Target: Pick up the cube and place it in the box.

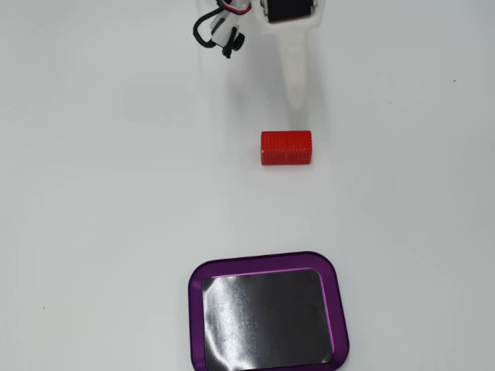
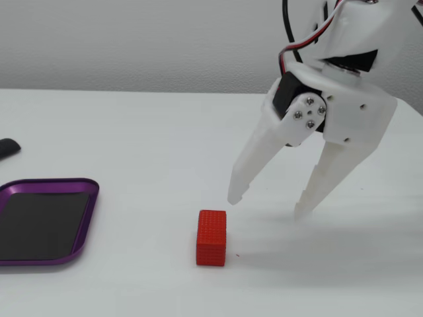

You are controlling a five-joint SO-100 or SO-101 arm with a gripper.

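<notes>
The cube is a small red dotted block lying on the white table, on its own and untouched; in the side-on fixed view the cube sits near the front. The box, a purple-rimmed tray with a glossy dark inside, lies empty toward the bottom edge, and shows as the box at the left of the side-on view. My white gripper hangs open just right of the cube and slightly above it, its left fingertip close to the cube's top. From above, the gripper points down at the cube from the top edge.
A small black object lies at the left edge, behind the box. Black and red cables loop beside the arm at the top. A pale wall closes off the back of the table.
</notes>
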